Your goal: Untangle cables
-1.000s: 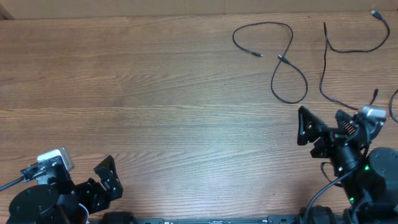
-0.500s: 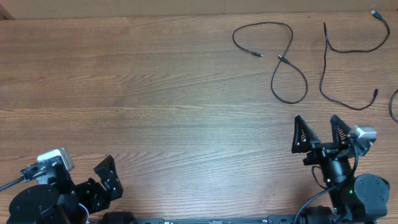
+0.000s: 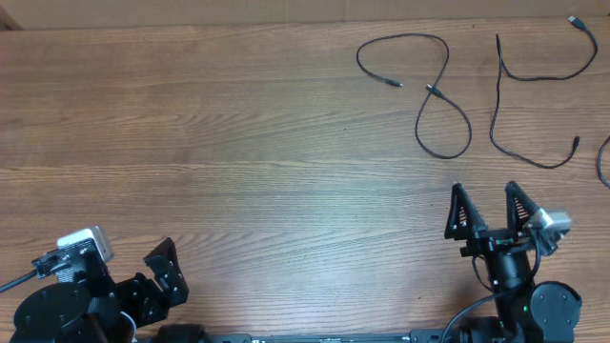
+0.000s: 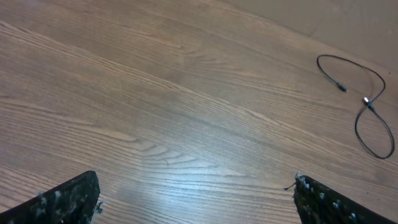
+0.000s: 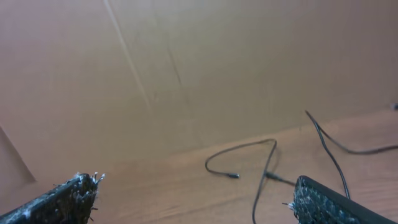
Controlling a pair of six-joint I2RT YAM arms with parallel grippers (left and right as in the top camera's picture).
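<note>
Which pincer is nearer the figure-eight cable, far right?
Right. The right pincer is on the near side of the figure-eight cable, apart from it. The left pincer is at the near-left corner, across the table.

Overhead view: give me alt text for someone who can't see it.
Three thin black cables lie apart from each other at the far right of a wooden table. One crosses itself in a loop and one is cut off by the frame edge. The right pincer and left pincer sit open and empty near the front edge, touching no cable.
</note>
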